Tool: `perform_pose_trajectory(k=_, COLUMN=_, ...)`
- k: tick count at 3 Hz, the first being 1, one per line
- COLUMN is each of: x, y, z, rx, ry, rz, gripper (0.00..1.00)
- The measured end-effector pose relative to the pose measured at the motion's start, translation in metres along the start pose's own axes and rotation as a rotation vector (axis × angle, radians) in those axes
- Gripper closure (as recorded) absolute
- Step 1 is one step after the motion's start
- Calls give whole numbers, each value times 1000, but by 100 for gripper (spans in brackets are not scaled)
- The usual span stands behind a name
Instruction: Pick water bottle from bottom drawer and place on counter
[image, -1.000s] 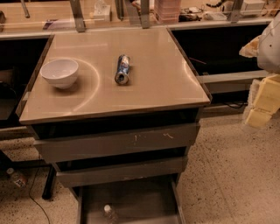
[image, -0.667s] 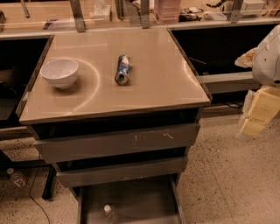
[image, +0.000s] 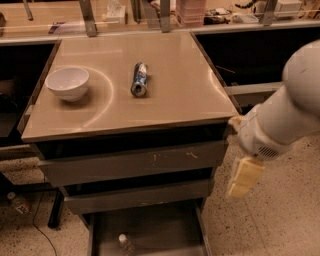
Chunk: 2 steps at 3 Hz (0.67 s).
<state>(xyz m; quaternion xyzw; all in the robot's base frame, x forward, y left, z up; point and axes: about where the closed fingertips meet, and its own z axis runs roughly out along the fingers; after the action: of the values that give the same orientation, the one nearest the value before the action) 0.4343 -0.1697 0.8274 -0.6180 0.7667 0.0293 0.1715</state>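
The water bottle (image: 124, 243) lies in the open bottom drawer (image: 155, 227), near its front left; only its white cap and upper part show at the lower edge of the view. The counter (image: 165, 100) is the tan top of the cabinet. My gripper (image: 244, 178) hangs from the white arm (image: 285, 115) just right of the cabinet, level with the two upper drawer fronts. It is above and to the right of the bottle, well apart from it, and it holds nothing that I can see.
A white bowl (image: 67, 83) and a crushed blue-and-silver can (image: 140, 79) sit on the counter. Two drawers with grey fronts (image: 135, 165) overhang the bottom drawer. A red-labelled bottle (image: 18, 203) lies on the floor at left. Speckled floor lies to the right.
The arm has swung in from the right edge, leftward and down, bringing the gripper close to the cabinet's right side. The bottle, can and bowl have not moved.
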Motion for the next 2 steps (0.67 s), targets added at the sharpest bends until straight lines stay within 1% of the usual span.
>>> perform_pose_trajectory(k=1, x=6, y=18, z=84, rx=-49, ry=18, rz=-9, gripper=0)
perform_pose_trajectory(k=2, x=16, y=32, z=153, rx=-92, ry=33, rz=11, gripper=0)
